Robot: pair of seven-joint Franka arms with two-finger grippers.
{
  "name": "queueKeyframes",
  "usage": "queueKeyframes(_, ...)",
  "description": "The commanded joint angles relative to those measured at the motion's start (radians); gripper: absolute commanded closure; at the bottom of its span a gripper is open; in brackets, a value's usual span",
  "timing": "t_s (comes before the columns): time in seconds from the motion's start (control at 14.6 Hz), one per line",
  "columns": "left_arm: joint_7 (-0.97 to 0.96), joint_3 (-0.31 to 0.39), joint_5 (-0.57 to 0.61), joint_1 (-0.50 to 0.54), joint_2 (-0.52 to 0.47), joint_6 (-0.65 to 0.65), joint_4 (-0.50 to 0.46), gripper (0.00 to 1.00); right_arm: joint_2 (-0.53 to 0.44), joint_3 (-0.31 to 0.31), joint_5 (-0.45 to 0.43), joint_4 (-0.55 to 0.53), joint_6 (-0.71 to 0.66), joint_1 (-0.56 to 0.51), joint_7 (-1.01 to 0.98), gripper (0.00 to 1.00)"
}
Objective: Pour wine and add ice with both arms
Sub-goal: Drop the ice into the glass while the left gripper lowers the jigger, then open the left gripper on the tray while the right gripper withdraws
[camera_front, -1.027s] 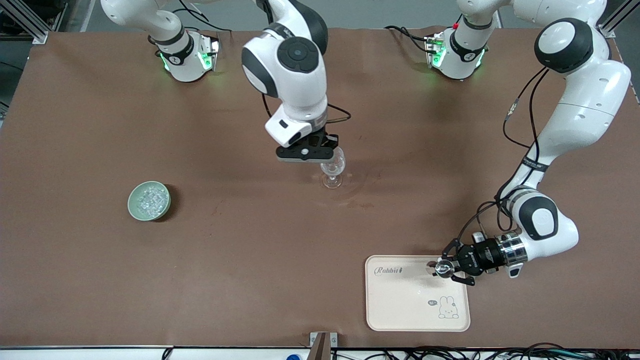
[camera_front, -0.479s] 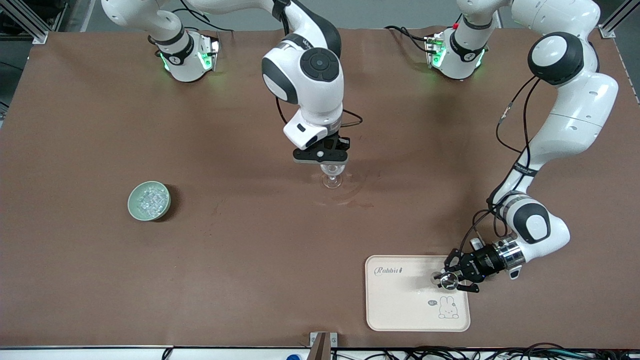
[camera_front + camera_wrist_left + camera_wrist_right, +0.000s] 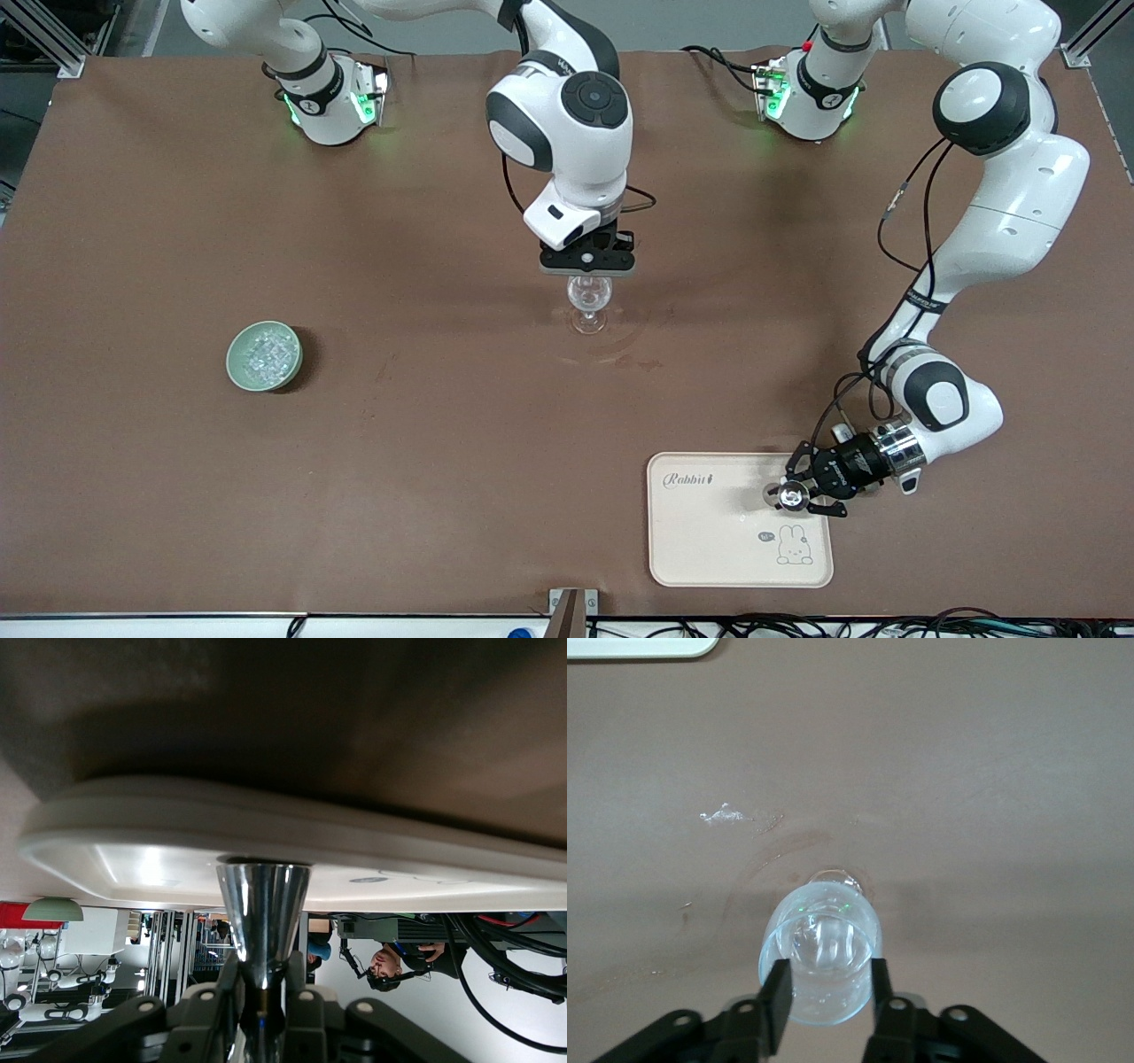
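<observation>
Two steps appear finished: ice is seen inside the glass, under the part-open right pincer; a metal cup is gripped on the tray by the left pincer.

A cream rabbit-print tray lies on the brown table.

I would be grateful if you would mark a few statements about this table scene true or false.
1. The bowl holds ice. True.
2. The wine glass stands on the tray. False: it stands on the bare table, under the right gripper.
3. The left gripper grips a metal cup at the tray. True.
4. The bowl lies toward the left arm's end of the table. False: toward the right arm's end.
</observation>
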Motion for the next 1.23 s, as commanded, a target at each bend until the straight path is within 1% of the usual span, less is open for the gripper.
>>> queueKeyframes(0.0, 0.021, 0.011, -0.021, -0.013, 0.005, 0.007, 0.007, 0.28, 0.002, -0.008, -0.033, 0.024, -0.018, 0.004, 0.012, 0.00)
queueKeyframes(0.14, 0.028, 0.014, -0.011, -0.010, -0.002, 0.006, 0.000, 0.00, -0.017, -0.011, -0.045, 0.019, -0.021, -0.006, 0.015, 0.00)
queueKeyframes(0.27, 0.022, 0.017, -0.002, 0.004, -0.017, -0.003, -0.003, 0.00, -0.068, -0.028, -0.079, 0.010, -0.051, -0.035, 0.004, 0.00)
queueKeyframes(0.41, 0.016, 0.037, 0.076, 0.025, -0.057, -0.043, -0.028, 0.00, -0.126, -0.035, -0.079, 0.007, -0.097, -0.108, -0.081, 0.00)
queueKeyframes(0.62, -0.018, 0.045, 0.247, 0.084, -0.119, -0.204, -0.028, 0.00, -0.244, -0.033, -0.079, -0.047, -0.153, -0.238, -0.218, 0.00)
queueKeyframes(0.75, -0.044, 0.043, 0.388, 0.096, -0.184, -0.273, -0.028, 0.00, -0.345, -0.033, -0.077, -0.128, -0.153, -0.317, -0.287, 0.00)
queueKeyframes(0.82, -0.048, 0.043, 0.482, 0.093, -0.229, -0.316, -0.028, 0.00, -0.394, -0.033, -0.076, -0.171, -0.154, -0.363, -0.338, 0.00)
queueKeyframes(0.96, -0.048, 0.034, 0.628, 0.099, -0.287, -0.440, -0.020, 0.00, -0.483, -0.031, -0.073, -0.240, -0.168, -0.471, -0.480, 0.00)
queueKeyframes(1.03, -0.041, 0.034, 0.677, 0.098, -0.330, -0.494, -0.020, 0.00, -0.508, -0.033, -0.073, -0.254, -0.179, -0.517, -0.540, 0.00)
queueKeyframes(1.16, -0.036, 0.032, 0.751, 0.092, -0.413, -0.552, -0.022, 0.00, -0.528, -0.033, -0.073, -0.251, -0.211, -0.613, -0.621, 0.00)
